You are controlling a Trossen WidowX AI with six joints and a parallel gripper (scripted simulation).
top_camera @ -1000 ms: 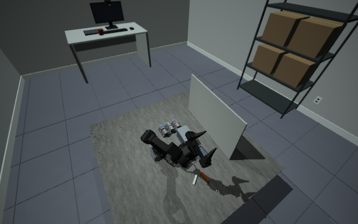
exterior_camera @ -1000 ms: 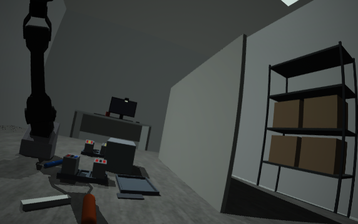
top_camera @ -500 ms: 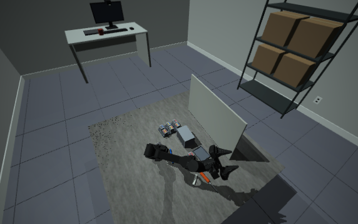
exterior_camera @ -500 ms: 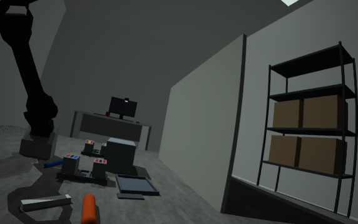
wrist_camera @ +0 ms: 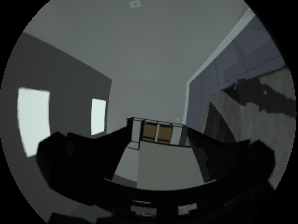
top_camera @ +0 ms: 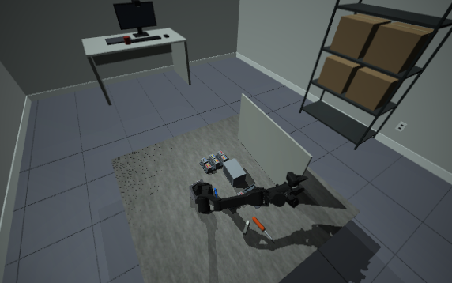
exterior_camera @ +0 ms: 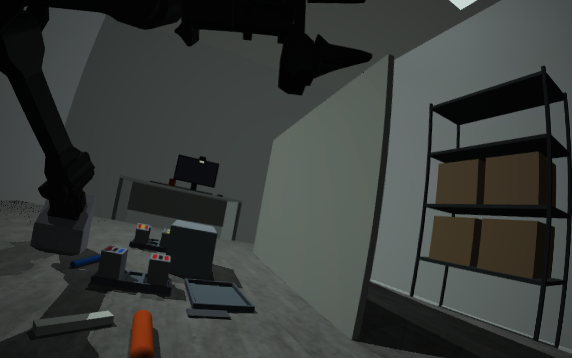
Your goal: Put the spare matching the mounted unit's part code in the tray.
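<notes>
My gripper is open and empty, stretched out high near the pale panel's front end. The tray lies on the mat with nothing visible in it; the arm partly hides it in the top view. Left of it, a dark rack holds a unit with red and blue marks and a unit with red marks on top, with a gap between. Behind, several small units stand in a row. No code is readable, and I cannot tell which unit is the mounted one.
A grey box stands behind the tray. The pale panel stands upright to the right. A blue pen, a pale bar and an orange screwdriver lie on the mat.
</notes>
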